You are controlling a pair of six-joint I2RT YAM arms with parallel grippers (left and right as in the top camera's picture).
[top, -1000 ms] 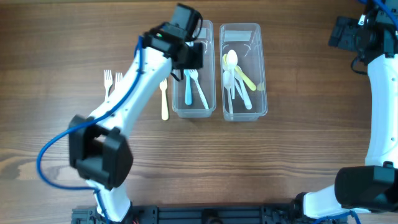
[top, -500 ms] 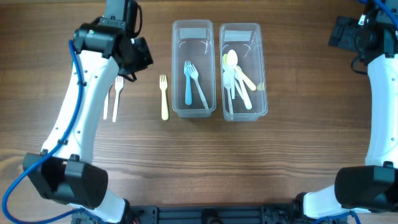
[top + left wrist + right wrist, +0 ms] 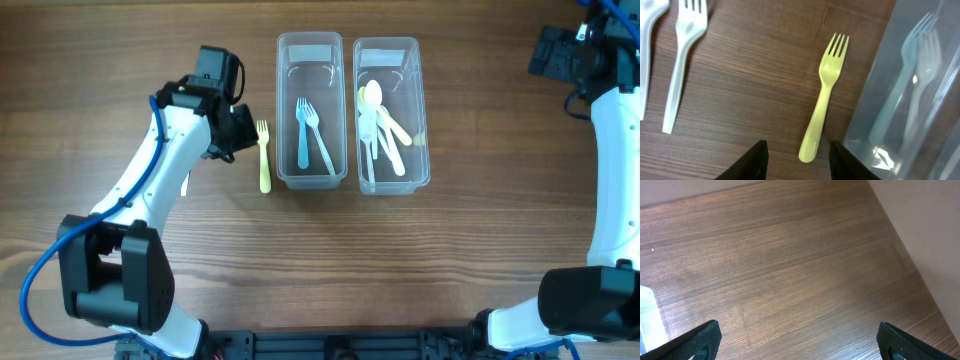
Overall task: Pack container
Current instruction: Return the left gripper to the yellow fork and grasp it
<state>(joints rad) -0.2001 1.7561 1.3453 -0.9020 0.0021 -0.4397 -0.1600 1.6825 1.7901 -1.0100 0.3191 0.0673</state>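
Observation:
A yellow fork (image 3: pixel 264 155) lies on the table just left of the left clear container (image 3: pixel 309 180), which holds one blue fork and one white fork. In the left wrist view the yellow fork (image 3: pixel 823 96) lies with its handle end between my open, empty left gripper's (image 3: pixel 796 150) fingers, beside the left container (image 3: pixel 900 107). My left gripper (image 3: pixel 232 135) hovers just left of the fork in the overhead view. The right container (image 3: pixel 420 175) holds white and yellow spoons (image 3: pixel 380 125). My right gripper (image 3: pixel 795 337) is open and empty over bare table at the far right.
Two white forks (image 3: pixel 682 45) lie on the table left of the yellow fork; in the overhead view my left arm mostly hides them (image 3: pixel 186 180). The table's far right edge meets a pale wall (image 3: pixel 925 225).
My left gripper swung from over the left container out to just left of the yellow fork, then came back right and now hovers by the yellow fork. The right arm has not moved.

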